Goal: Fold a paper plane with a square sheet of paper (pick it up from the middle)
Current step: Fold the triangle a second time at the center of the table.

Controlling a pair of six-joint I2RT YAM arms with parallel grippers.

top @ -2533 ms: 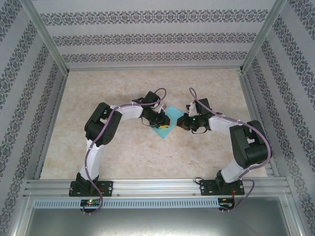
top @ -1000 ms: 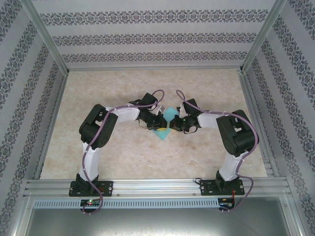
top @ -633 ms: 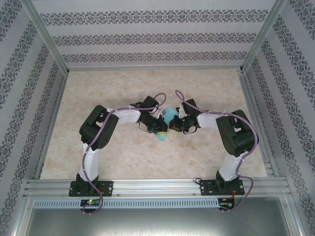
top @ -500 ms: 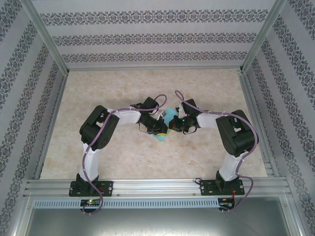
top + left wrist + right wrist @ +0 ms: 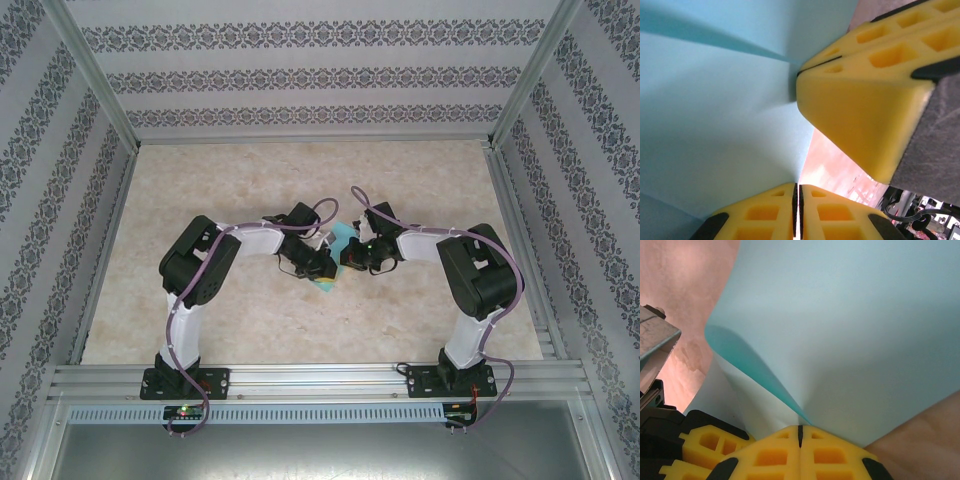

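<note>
Two-handed, pinching the square sheet of paper [image 5: 840, 315] tight with left gripper [image 5: 796, 197] and right gripper [image 5: 800, 432] over the table [image 5: 250, 320], barely starting folding.

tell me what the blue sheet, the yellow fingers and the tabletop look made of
Sheet: thin matte paper, judging by its soft curl and creases.
Fingers: yellow matte plastic, likely printed or moulded, with square hollow pockets.
Tabletop: beige marble-patterned surface, probably laminate; real stone can't be ruled out.

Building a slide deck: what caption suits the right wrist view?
Right end effector shut on the square sheet of paper, the sheet bowing into a soft curl.
</note>
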